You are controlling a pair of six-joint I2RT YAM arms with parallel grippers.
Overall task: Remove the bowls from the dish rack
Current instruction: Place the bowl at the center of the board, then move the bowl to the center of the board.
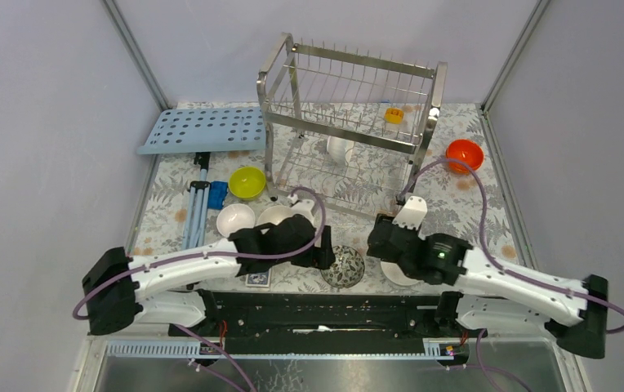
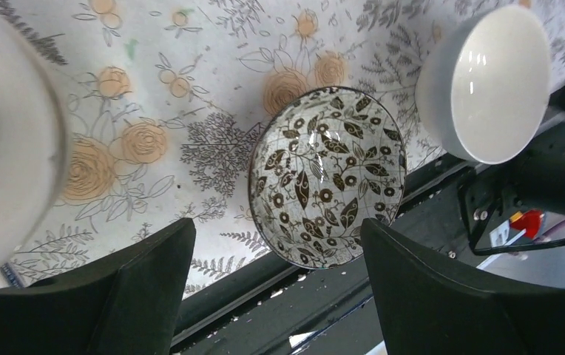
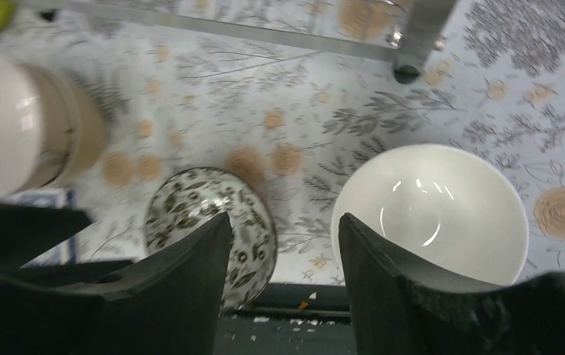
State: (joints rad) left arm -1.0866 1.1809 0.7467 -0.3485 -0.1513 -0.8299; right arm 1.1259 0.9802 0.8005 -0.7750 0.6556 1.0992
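Note:
The steel dish rack stands at the back with one white bowl on its lower tier. On the table lie a yellow-green bowl, two white bowls, an orange-red bowl, a dark patterned bowl and another white bowl. My left gripper hangs open just left of the patterned bowl. The right gripper is open, with its right finger over the white bowl's rim and nothing between the jaws.
A light-blue perforated tray leans at the back left. Blue-handled tools lie by the left wall. A small yellow block sits on the rack. The rack's post foot is close beyond the white bowl. The table's black front rail runs below both grippers.

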